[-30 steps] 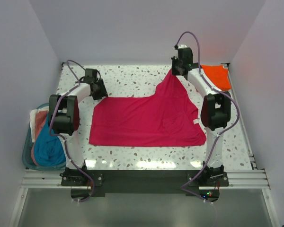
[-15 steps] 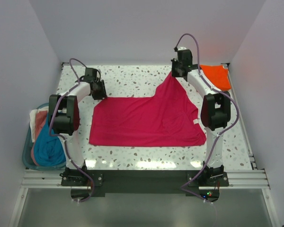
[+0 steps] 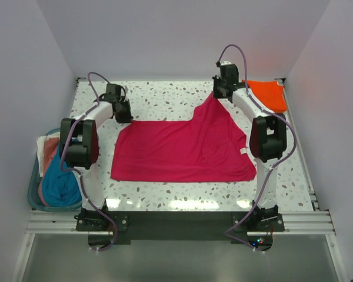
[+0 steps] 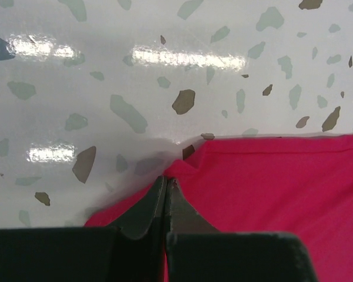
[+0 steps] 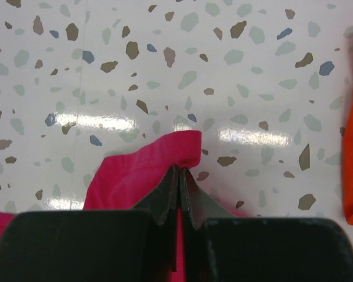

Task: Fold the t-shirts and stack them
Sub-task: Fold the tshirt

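The magenta-pink t-shirt (image 3: 182,150) lies spread on the speckled table (image 3: 165,97), left gripper (image 4: 166,183) clamped shut on its far-left corner, right gripper (image 5: 180,174) likewise on its raised far-right corner, and the next step is: open the left gripper to let go of its corner while the right keeps holding

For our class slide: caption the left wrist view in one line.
Left pincer shut on a corner of the magenta-pink cloth t-shirt on a speckled white table.
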### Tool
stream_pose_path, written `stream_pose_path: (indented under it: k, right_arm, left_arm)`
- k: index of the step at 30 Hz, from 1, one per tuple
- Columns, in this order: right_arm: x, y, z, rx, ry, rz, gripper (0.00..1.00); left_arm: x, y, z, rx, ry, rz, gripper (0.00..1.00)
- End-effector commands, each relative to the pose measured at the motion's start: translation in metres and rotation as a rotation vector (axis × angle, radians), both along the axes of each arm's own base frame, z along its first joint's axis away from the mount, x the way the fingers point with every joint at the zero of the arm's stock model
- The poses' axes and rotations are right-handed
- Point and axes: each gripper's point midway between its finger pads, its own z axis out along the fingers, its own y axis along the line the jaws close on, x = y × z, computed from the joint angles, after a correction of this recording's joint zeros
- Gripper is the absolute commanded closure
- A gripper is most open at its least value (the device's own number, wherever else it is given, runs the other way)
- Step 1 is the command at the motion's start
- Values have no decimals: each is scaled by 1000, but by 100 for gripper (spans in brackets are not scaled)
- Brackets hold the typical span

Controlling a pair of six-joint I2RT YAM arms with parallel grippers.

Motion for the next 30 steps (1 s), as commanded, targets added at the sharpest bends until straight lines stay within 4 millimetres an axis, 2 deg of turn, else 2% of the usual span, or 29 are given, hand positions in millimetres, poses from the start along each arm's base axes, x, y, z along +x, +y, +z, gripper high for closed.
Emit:
stream_pose_path:
  k: [1, 5, 9, 12, 13, 14, 16, 17, 19, 20, 23, 26, 30]
  right_arm:
    - [6, -3, 48, 23, -122, -18, 100]
    - [3, -4, 48, 24, -120, -24, 100]
    - [-1, -5, 45, 29, -116, -28, 100]
    - [-5, -5, 42, 37, -112, -30, 100]
    - [-6, -5, 39, 37, -109, -31, 100]
    - [-7, -5, 39, 39, -107, -33, 100]
    - [-9, -5, 37, 41, -103, -32, 100]
    - [-9, -5, 37, 39, -104, -32, 100]
    - [-10, -6, 36, 40, -105, -34, 100]
    - [-11, -6, 36, 40, -104, -34, 100]
    - [-11, -6, 35, 39, -101, -34, 100]
    - [-11, -6, 34, 43, -102, -34, 100]
    - [-13, -5, 32, 41, -96, -31, 100]
  left_arm:
    - [2, -20, 46, -51, -116, -39, 100]
    - [-14, -32, 49, -74, -127, -34, 100]
    - [-35, -37, 44, -50, -126, -22, 100]
    - [-53, -50, 37, -15, -120, -38, 99]
    - [-61, -61, 34, -9, -116, -63, 93]
    - [-65, -65, 32, -6, -113, -69, 84]
    - [-75, -73, 29, -6, -113, -90, 73]
    - [-76, -74, 30, -13, -119, -92, 58]
    - [-78, -75, 37, -21, -141, -95, 43]
    - [-78, -74, 41, -17, -148, -92, 42]
    - [-69, -66, 60, 19, -190, -61, 41]
    - [-57, -49, 80, 94, -237, 8, 47]
    - [-50, -32, 82, 167, -220, 67, 57]
